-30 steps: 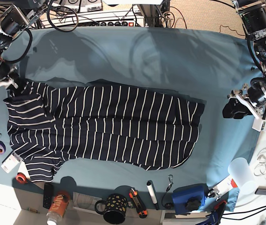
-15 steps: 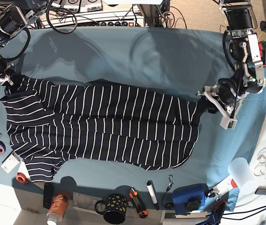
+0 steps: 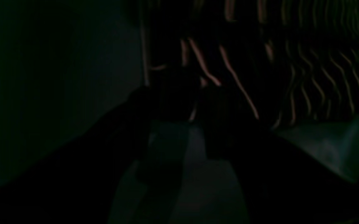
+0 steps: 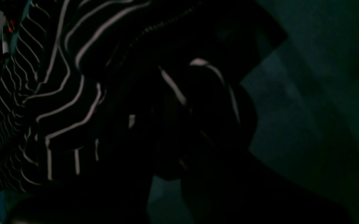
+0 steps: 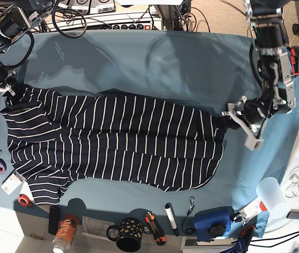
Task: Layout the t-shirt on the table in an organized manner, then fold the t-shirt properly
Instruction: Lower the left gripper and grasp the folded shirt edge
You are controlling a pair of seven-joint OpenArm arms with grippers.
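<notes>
The dark striped t-shirt (image 5: 117, 142) lies spread lengthwise across the teal table (image 5: 138, 63), sleeves at the left, hem at the right. My left gripper (image 5: 229, 120) is at the hem's far right corner. In the very dark left wrist view its fingertips (image 3: 195, 102) are part open over striped fabric (image 3: 322, 77). My right gripper (image 5: 8, 90) is at the shirt's far left corner. In the right wrist view it (image 4: 192, 124) is shut with striped cloth (image 4: 58, 93) bunched around the fingers, bare table (image 4: 307, 93) to the right.
Along the front edge stand a bottle (image 5: 65, 232), a remote (image 5: 54, 220), a spotted mug (image 5: 127, 234), a cutter (image 5: 154, 226), a marker (image 5: 170, 217) and a blue box (image 5: 212, 221). A white cup (image 5: 270, 195) is front right. Tape rolls (image 5: 0, 165) lie left.
My left arm has swung in from the table's right edge to the shirt's hem corner. The right gripper has stayed at the left corner. The shirt has barely moved.
</notes>
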